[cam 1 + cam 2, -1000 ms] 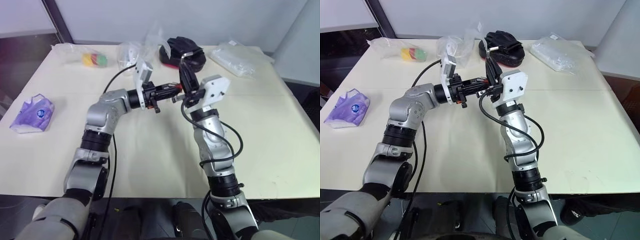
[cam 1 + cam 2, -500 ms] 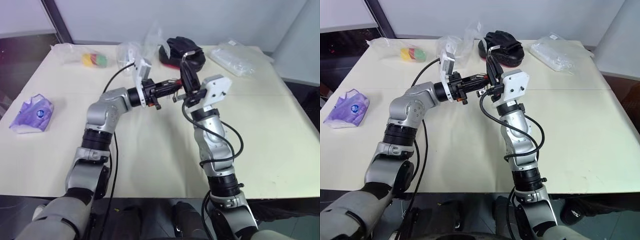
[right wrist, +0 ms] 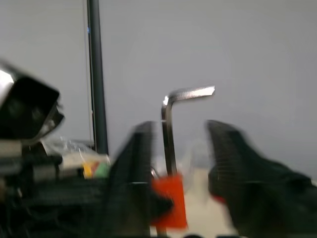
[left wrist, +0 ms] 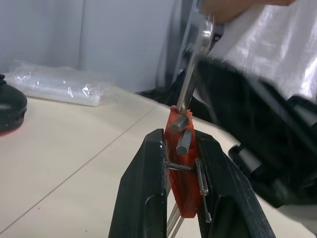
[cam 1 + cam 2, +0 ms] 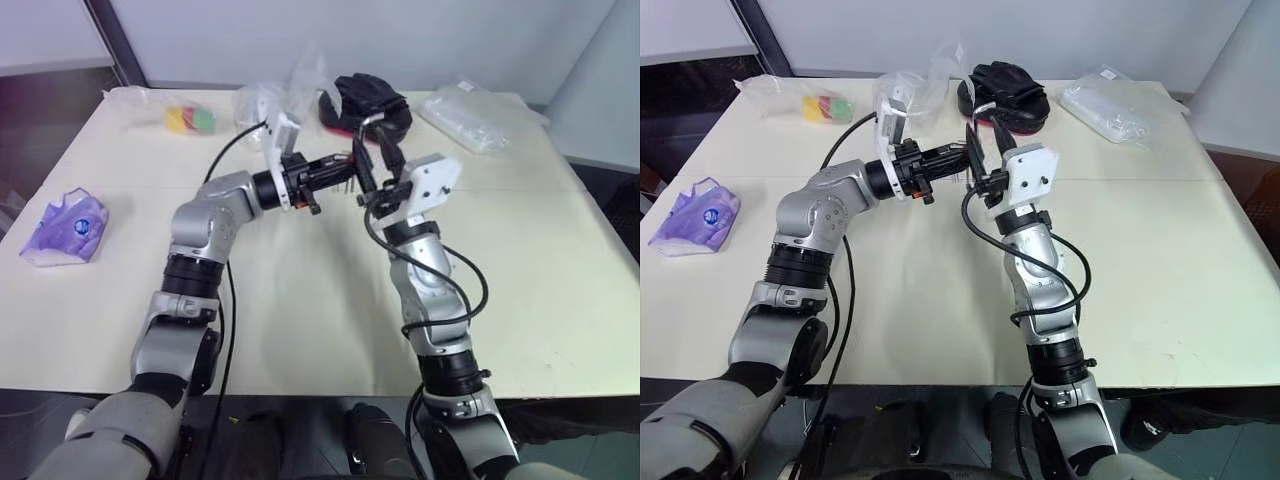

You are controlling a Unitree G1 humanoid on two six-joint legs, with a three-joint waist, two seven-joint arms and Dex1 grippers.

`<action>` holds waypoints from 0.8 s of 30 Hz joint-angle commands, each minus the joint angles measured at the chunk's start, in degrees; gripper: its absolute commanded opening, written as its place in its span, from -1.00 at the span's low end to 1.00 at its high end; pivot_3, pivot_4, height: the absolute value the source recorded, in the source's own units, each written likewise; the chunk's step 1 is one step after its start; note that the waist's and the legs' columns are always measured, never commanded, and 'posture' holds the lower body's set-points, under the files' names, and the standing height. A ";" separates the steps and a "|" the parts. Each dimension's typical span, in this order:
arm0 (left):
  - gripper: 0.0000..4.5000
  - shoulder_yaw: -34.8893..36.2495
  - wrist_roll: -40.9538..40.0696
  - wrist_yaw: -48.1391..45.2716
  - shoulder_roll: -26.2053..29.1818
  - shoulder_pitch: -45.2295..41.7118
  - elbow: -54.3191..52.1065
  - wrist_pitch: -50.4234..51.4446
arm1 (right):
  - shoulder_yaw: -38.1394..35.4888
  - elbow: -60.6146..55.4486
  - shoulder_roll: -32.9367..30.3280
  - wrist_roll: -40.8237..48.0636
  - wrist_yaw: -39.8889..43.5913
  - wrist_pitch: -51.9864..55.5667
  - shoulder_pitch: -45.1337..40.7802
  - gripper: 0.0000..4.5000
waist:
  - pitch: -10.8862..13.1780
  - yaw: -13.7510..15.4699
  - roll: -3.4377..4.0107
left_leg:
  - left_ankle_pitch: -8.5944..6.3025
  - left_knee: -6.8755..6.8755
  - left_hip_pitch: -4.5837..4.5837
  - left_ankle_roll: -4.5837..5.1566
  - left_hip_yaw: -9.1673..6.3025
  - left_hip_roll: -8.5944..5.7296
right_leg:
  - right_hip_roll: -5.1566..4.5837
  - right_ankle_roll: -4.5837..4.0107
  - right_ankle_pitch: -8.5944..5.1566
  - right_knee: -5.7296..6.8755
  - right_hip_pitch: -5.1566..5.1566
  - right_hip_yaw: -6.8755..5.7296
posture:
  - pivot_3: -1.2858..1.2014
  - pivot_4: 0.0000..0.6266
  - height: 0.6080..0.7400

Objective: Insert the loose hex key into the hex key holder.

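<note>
Release marks this moment: right gripper has just spread off the loose hex key, now seated upright in the hex key holder clenched by the left gripper.

**Hidden, cut off, blurred**

In the left wrist view the holder is half covered by the left gripper, and the key blurs toward 12 o'clock. The right gripper is smeared; the keys below the holder are cut off at 6 o'clock.
</note>
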 commanded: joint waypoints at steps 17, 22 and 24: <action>-0.91 4.53 -7.39 6.82 -3.34 3.53 -0.83 13.38 | -5.67 -26.14 -8.09 1.62 1.36 10.64 19.73 0.35 | -0.02 0.10 0.00 | 0.00 0.01 0.02 0.01 -0.01 -0.01 | 0.02 0.00 0.00 0.01 0.03 0.01 | 0.03 -0.52 1.00; -0.91 5.86 -8.99 10.57 -6.28 5.13 6.29 21.75 | -8.96 -30.38 -10.14 2.04 0.70 13.12 23.28 0.35 | -0.02 0.15 -0.01 | 0.00 0.05 0.02 0.02 -0.03 -0.06 | 0.03 0.00 0.00 0.01 0.06 0.01 | 0.03 -0.52 1.00; -0.91 7.82 -10.05 12.33 -8.11 4.35 11.63 24.98 | -9.69 -31.38 -10.39 1.79 0.17 13.44 24.62 0.35 | -0.02 0.19 -0.01 | 0.00 0.05 0.06 0.02 -0.03 -0.08 | 0.03 0.00 -0.01 0.01 0.10 0.00 | 0.03 -0.52 1.00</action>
